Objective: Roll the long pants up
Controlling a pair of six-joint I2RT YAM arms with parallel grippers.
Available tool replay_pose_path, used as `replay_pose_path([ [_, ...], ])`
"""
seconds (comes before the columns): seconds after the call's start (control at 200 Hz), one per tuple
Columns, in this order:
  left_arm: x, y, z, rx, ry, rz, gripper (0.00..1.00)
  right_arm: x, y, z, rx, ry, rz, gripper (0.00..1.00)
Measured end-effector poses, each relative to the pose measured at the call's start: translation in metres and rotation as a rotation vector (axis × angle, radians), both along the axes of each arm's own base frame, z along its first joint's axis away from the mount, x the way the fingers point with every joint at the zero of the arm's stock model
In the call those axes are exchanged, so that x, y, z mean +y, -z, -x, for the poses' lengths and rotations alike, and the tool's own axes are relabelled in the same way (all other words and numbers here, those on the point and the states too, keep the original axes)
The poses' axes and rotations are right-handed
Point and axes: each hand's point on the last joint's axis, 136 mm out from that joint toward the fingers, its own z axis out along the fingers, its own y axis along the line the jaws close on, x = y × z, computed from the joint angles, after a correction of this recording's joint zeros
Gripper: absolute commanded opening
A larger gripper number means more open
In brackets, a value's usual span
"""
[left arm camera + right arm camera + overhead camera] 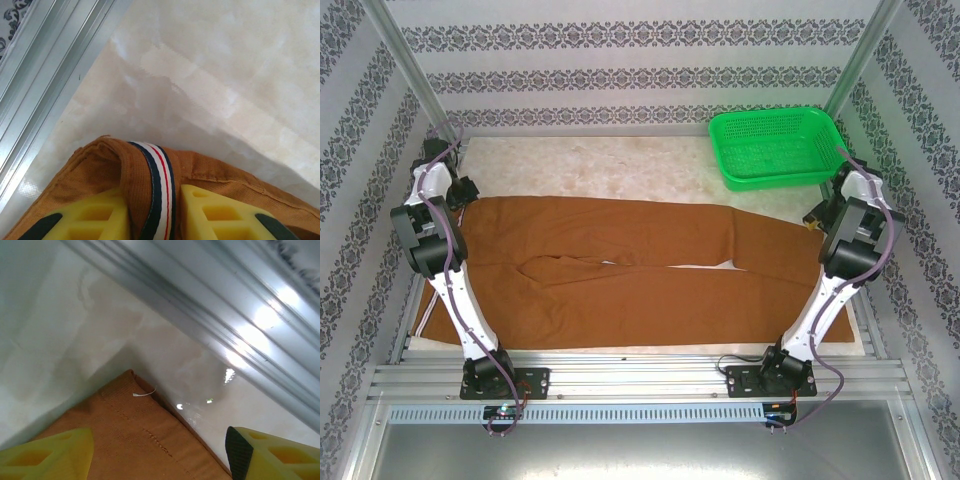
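Rust-brown long pants [620, 300] lie flat across the pale table [620, 170], waist toward nine o'clock, leg ends toward three o'clock, with a thin gap between the legs. The left gripper [155, 215] is clenched on the waist edge, a striped band [159, 185] pinched between its yellow fingers, likely anchoring that end. The right gripper [160, 450] hovers with fingers spread wide over a hem corner, seemingly ready to grasp and begin rolling

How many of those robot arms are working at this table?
2. The left arm stands at the waistband end of the long pants; the right arm stands at the cuff end, near the green basket.
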Motion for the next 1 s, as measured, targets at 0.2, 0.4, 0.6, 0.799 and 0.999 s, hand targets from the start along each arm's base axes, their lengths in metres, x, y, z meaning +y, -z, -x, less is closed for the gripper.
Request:
replay_pose_path([
  [0.2,-0.001,0.001,0.000,0.002,0.004,-0.001,0.28,0.007,0.013,-0.004,-0.012,-0.008,-0.047,0.24],
  [0.4,-0.005,0.003,-0.002,0.010,0.017,-0.005,0.07,0.012,0.014,-0.014,-0.072,-0.022,-0.072,0.00],
  [0.6,-0.004,0.012,0.008,0.019,-0.026,-0.036,0.00,0.019,0.007,-0.010,-0.115,-0.043,-0.030,0.00],
  [0.799,0.000,-0.005,0.013,-0.012,-0.081,-0.068,0.00,0.023,-0.052,-0.019,-0.230,-0.082,0.097,0.00],
  [0.999,0.008,-0.045,-0.003,-0.073,-0.105,-0.095,0.00,0.014,-0.112,-0.038,-0.386,-0.088,0.211,0.00],
])
